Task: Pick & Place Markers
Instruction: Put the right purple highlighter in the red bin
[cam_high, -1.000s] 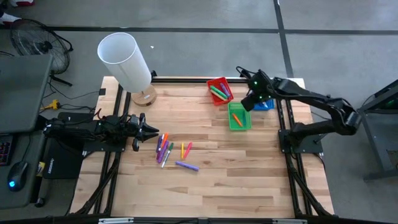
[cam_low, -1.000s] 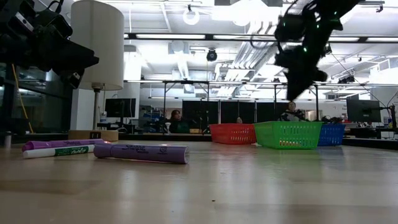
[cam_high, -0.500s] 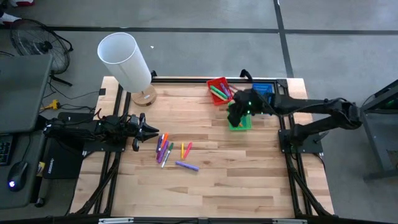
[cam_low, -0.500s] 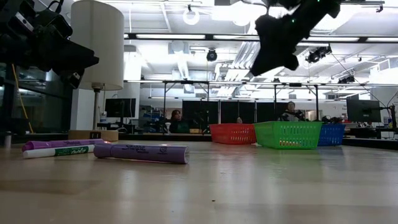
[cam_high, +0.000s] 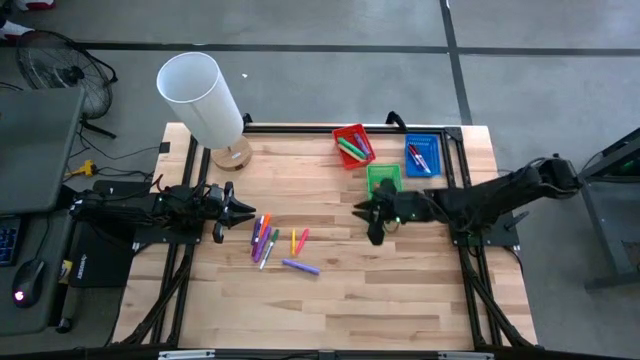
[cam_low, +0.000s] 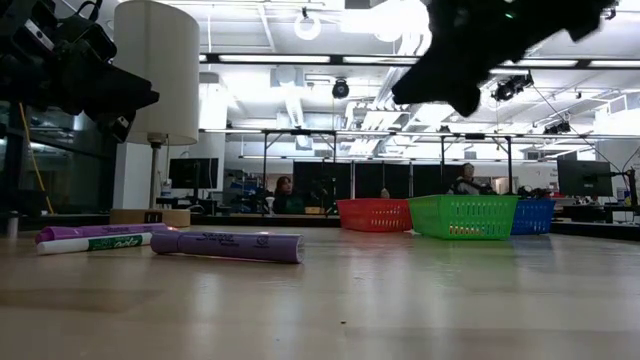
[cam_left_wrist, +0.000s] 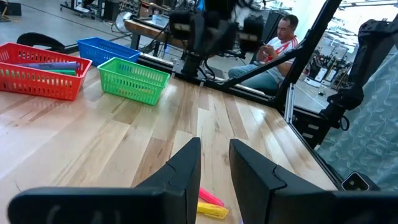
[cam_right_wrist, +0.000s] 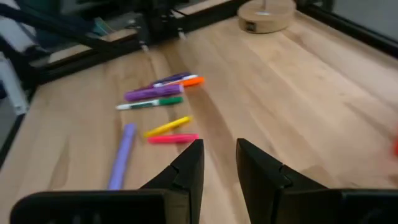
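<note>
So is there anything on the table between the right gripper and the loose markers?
No. From above, only bare wood separates the right gripper from the loose markers. Its wrist view shows the same: empty table ahead, then the markers.

- A robotics lab or research workshop, set in a large open hall with a grey concrete floor.
- Rows of ceiling strip lights and exposed ducts run far back above the benches.
- Far behind the wooden table, people sit at desks with dark monitors.
- Left of the table stands a desk with a computer mouse; a floor fan sits at far left.
- A black metal frame carries the arms.
</note>
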